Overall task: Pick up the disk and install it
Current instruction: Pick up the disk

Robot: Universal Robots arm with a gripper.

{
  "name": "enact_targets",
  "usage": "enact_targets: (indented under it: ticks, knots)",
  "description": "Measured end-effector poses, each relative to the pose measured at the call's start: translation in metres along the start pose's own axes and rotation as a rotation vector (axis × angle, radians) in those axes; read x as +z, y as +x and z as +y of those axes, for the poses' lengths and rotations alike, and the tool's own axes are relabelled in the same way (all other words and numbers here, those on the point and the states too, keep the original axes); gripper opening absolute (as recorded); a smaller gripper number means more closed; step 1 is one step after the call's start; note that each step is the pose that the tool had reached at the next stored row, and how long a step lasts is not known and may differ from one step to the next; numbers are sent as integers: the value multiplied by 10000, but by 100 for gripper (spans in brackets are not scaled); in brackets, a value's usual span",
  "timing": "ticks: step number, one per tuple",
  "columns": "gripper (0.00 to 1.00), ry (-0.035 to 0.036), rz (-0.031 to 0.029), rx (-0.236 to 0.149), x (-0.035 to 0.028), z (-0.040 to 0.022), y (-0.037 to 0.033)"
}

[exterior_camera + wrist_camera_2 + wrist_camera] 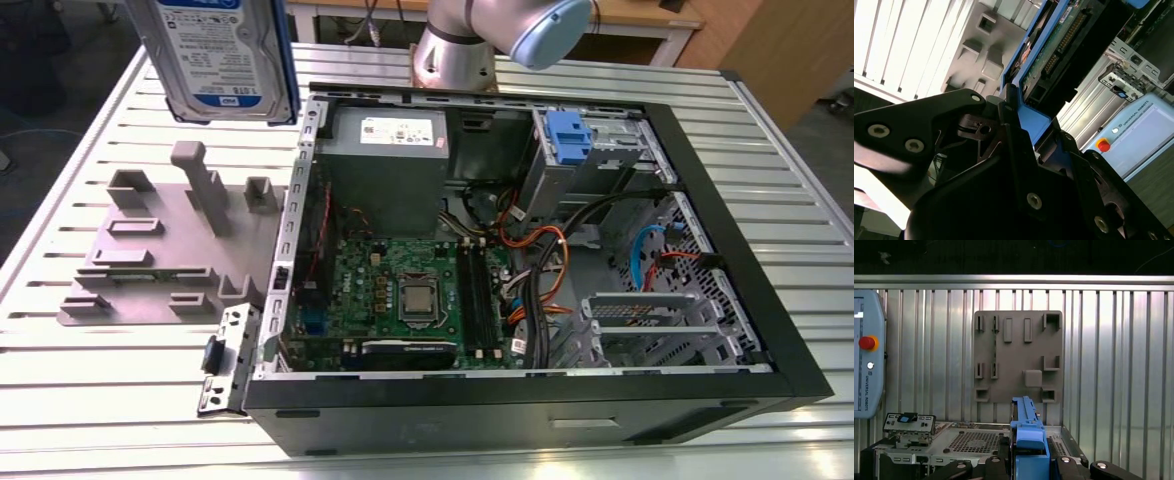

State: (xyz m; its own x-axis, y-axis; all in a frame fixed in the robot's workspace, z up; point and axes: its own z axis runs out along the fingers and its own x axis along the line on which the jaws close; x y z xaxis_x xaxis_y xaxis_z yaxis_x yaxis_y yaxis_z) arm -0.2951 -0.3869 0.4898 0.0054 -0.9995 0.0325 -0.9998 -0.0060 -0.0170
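One disk [220,55] | upper part cut off | jaws clamp its edge

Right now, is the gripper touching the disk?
Touching. In the second wrist view, the gripper is closed on the blue bracket of the disk, with no gap.

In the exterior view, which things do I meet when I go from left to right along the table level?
Grey fixture plate → green motherboard → orange and black cables → metal drive cage. The disk, held up above the plate, is left out.
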Motion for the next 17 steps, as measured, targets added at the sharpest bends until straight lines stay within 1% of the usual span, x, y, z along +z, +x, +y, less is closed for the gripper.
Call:
enact_targets:
  ticks: [17]
  knots:
    - [36, 0, 0, 0, 3, -108, 0]
